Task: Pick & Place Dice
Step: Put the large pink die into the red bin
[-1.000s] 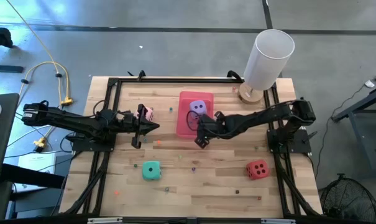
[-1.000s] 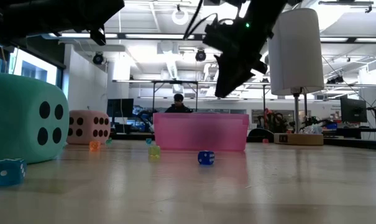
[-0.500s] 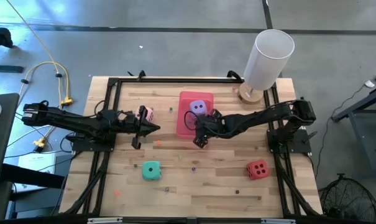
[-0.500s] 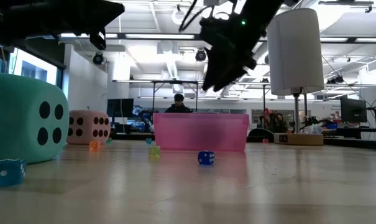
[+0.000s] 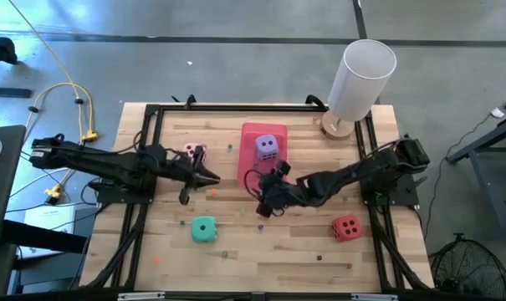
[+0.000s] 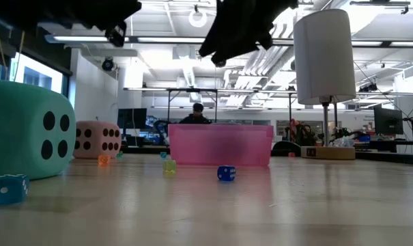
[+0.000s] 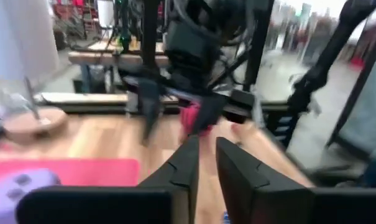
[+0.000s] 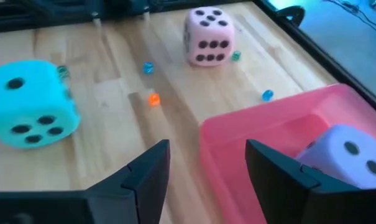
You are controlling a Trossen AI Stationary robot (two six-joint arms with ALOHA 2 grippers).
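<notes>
purple die [image 5: 267, 147] sitting in the pink tray [image 5: 249, 164], apparently its drop spot; right claw [image 5: 262, 203] hanging spread and empty beside the tray; left claw [image 5: 211, 177] nearly pressed together near the pale pink die [image 5: 195, 151] on the surface [image 5: 269, 247].

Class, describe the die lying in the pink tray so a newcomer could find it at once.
Start at the tall white cylinder in the wooden table's corner. Beside it lies the flat pink rectangular tray. The soft purple die with dark pips is the only die inside it; the others sit on bare wood.
</notes>
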